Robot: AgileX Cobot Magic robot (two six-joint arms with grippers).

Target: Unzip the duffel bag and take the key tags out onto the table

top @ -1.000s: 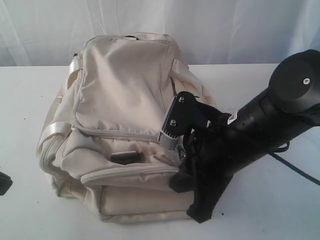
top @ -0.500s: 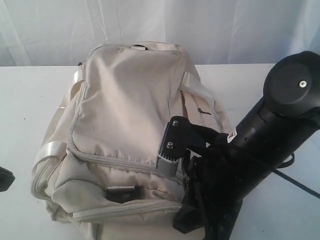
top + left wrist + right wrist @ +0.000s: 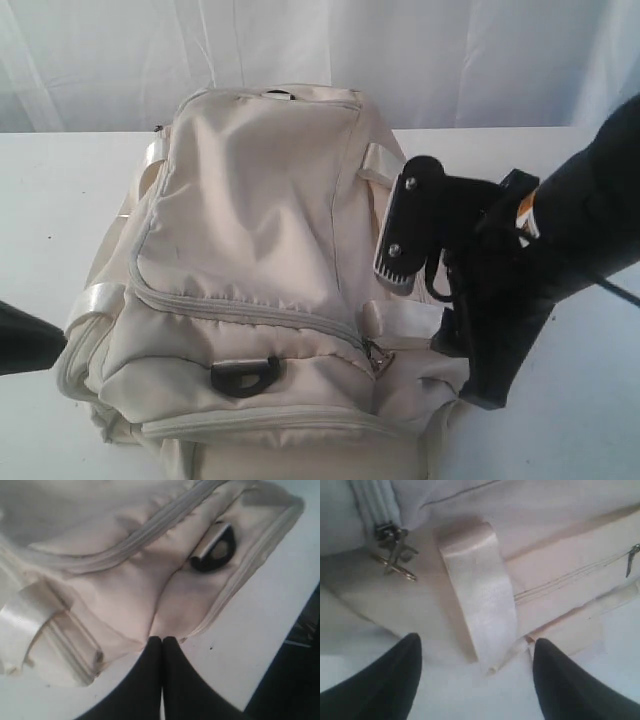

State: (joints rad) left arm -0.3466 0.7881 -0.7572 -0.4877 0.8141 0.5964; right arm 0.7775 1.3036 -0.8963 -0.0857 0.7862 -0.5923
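Observation:
The cream duffel bag [image 3: 250, 250] lies zipped shut on the white table [image 3: 50, 190]. My right gripper [image 3: 477, 641] stands open over the bag's right side, with nothing between its fingers. A pale webbing strap [image 3: 480, 590] runs below them, and a metal zipper pull [image 3: 395, 555] lies off to one side. My left gripper [image 3: 162, 639] is shut and empty, its tips at the edge of the bag's front corner. In the exterior view it is a dark shape [image 3: 20, 340] at the left edge. The key tags are hidden.
A black D-ring [image 3: 245, 375] sits on the bag's front panel above a zipped pocket. The right arm's black body [image 3: 560, 240] hangs over the table to the right of the bag. A white curtain [image 3: 450, 50] closes off the back.
The right gripper opened and drew up and to the right, off the bag's side. The bag swung nearer and settled. The left gripper came further in from the left edge.

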